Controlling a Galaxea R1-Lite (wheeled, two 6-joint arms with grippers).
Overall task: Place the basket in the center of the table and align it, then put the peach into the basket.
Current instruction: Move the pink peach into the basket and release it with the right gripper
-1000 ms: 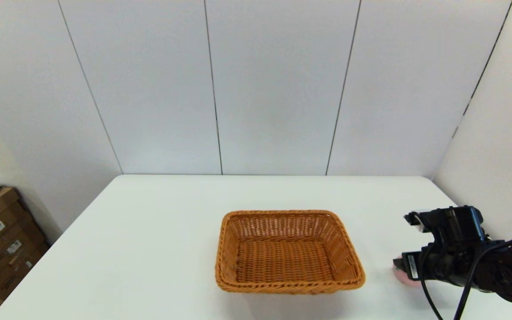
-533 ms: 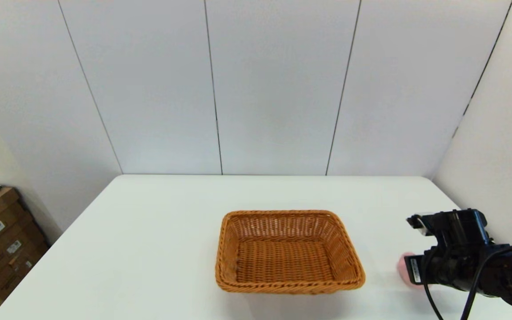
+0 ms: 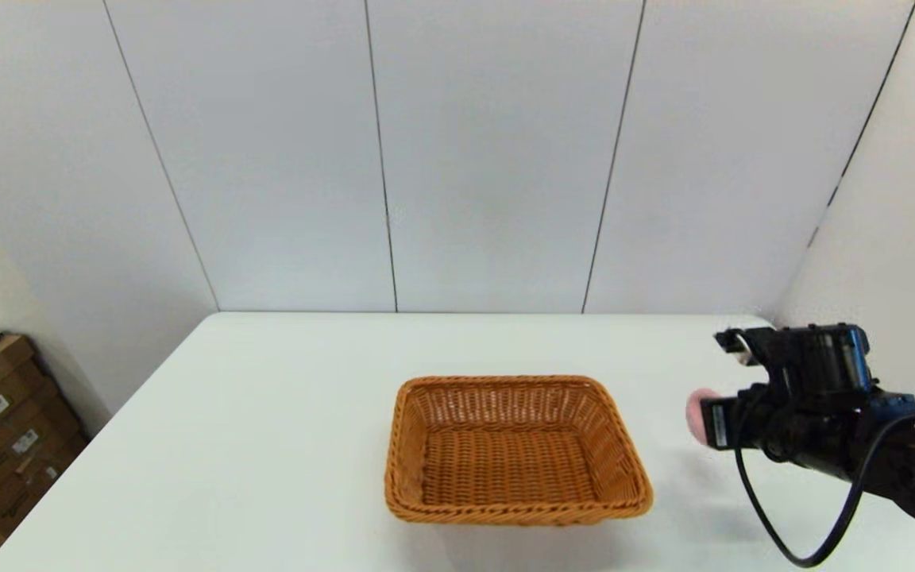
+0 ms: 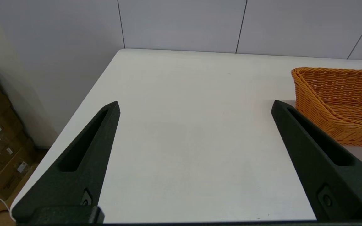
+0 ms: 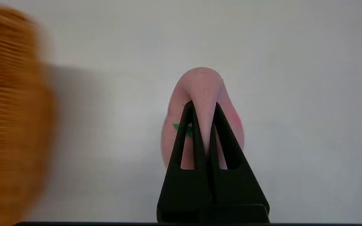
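The right claw [image 3: 700, 421] is squeezed tight on the peach [image 3: 696, 413]. Its two fingers pinch the soft pink skin so hard that it bulges out around them, and a bit of green shows beside one finger. The peach is up in the air, off the counter [image 3: 283, 413], near the counter's right edge.

The basket [image 3: 515, 450] sits flat on the counter, about in the middle from side to side and closer to the near edge. Its long side runs along that near edge. It looks empty.

What matters most is this: the basket lies toward the left edge from the right claw, and lower down. There is a small strip of bare counter between them. So the peach probably has to travel over the basket's right rim and then go down before the claw lets go.

The left claw [image 4: 193, 110] hangs wide apart over the left side of the counter, holding nothing. The basket is just beside one of its fingers.
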